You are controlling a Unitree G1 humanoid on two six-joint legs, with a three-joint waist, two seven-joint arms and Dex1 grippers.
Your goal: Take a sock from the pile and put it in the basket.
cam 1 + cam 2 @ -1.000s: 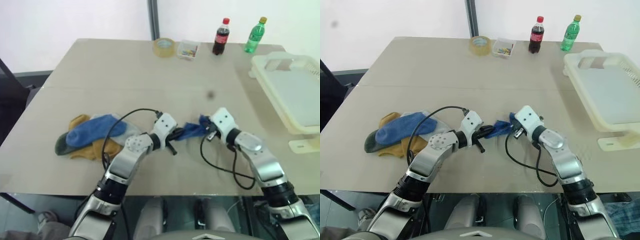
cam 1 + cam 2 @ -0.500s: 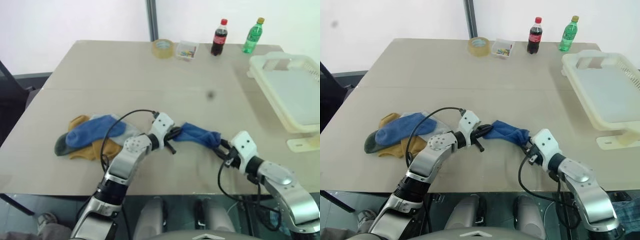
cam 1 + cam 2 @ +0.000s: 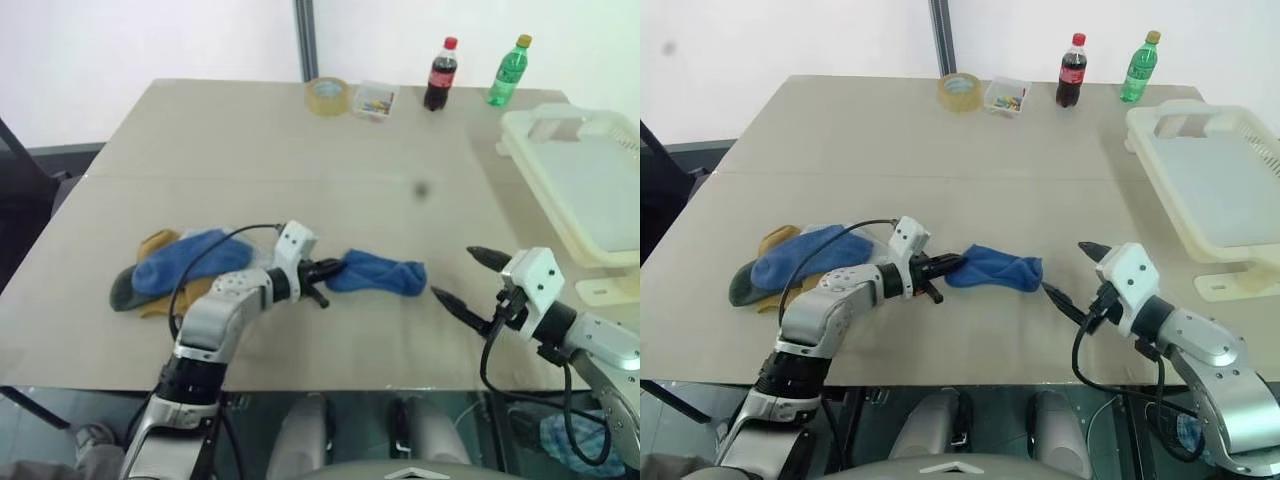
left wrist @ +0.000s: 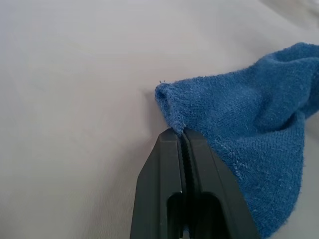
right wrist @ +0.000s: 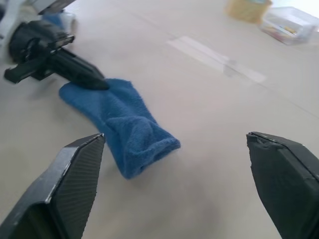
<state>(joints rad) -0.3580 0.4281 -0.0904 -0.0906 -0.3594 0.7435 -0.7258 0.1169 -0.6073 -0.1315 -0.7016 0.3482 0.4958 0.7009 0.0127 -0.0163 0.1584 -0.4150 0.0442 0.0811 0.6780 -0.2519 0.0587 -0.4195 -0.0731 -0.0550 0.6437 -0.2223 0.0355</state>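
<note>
- Blue sock (image 3: 378,273) lies flat on the surface (image 3: 300,150), stretched sideways, between the two hands and clear of the pile (image 3: 175,272).
- Left hand (image 3: 330,270) pinches the sock's near end; its two black fingers (image 4: 184,189) are pressed together on a fold of the cuff edge, seen close in the left wrist view.
- Right hand (image 3: 460,278) hovers just beside the sock's far end, apart from it, fingers (image 5: 75,179) spread wide with nothing between them.
- Pile sits to the left of the left arm: blue, mustard, grey and dark green socks heaped together.
- Basket (image 3: 590,190) stands at the surface's far right edge, well apart from the sock.
- Change: a second ago both hands gripped the sock, bunched up between them. Half a second ago the right hand had drawn it out long. Now the right hand has let go, opened, and pulled away to the right; the sock lies spread and slack. The left hand has shifted slightly toward the pile, grip unchanged.
- Textures: sock is looped terry knit, soft, with a stitched hem; the toe end folds over itself. Fingers are hard black plastic, ribbed on the inner faces. Surface is smooth matt beige. Basket is cream plastic with latticed sides and a handle cut-out.
- Far edge: tape roll (image 3: 327,95), small clear box (image 3: 375,100), cola bottle (image 3: 441,74), green bottle (image 3: 509,71).
</note>
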